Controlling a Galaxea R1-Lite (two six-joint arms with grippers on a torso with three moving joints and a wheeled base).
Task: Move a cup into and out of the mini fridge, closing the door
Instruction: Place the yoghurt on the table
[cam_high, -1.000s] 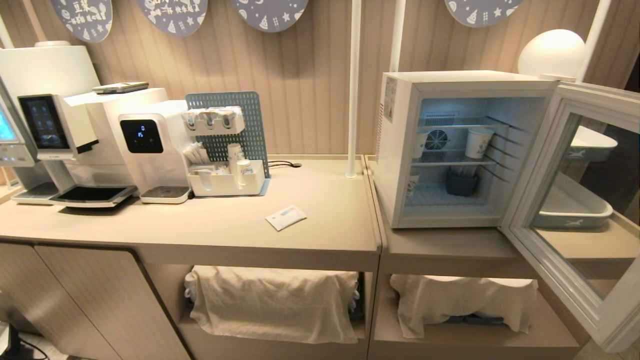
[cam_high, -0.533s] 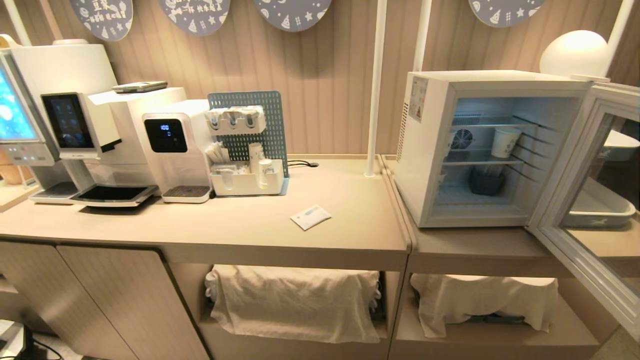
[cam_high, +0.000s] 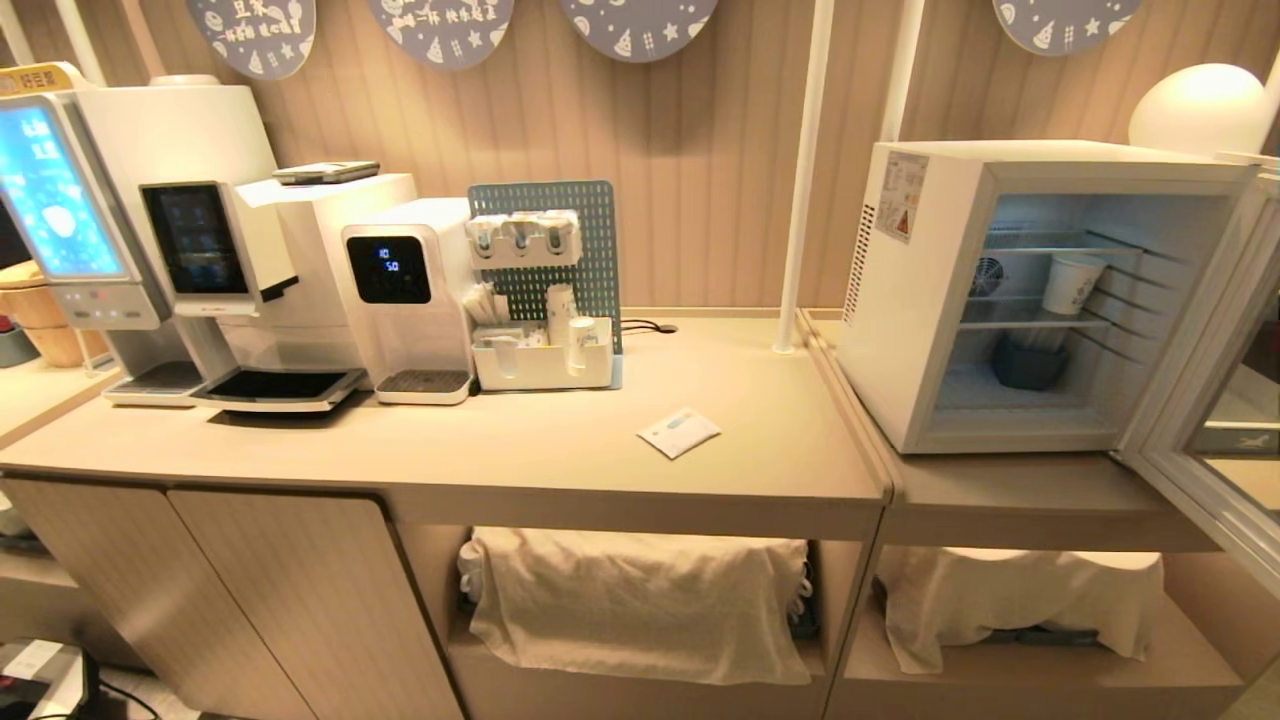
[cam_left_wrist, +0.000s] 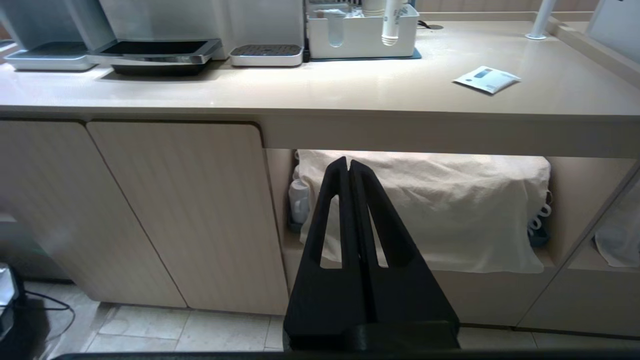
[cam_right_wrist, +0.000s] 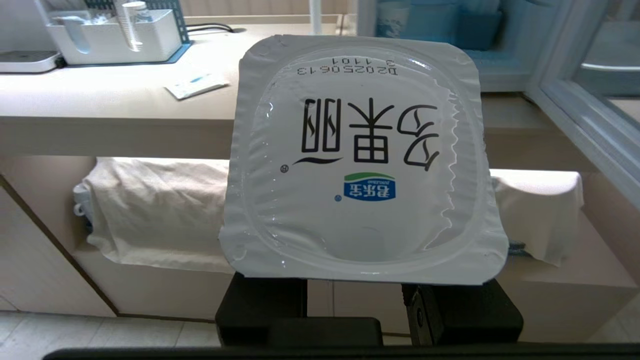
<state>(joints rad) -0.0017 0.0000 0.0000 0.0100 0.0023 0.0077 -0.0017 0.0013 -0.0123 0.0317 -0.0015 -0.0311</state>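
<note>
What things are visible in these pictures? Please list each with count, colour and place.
mini fridge: 1, white, on the right counter
door: 1, glass-windowed, swung open at the right
paper cup: 1, white, on the fridge's middle shelf
dark container: 1, on the fridge's bottom shelf
coffee machine: 1, white, left on the counter
water dispenser: 1, white, beside it
pegboard organizer: 1, blue and white
packet: 1, white, on the counter
cloths: 2, cream, on the shelves under the counter
cup: 1, white, in the right gripper
left gripper: shut, empty, low before the cabinet
right gripper: shut on the cup
</note>
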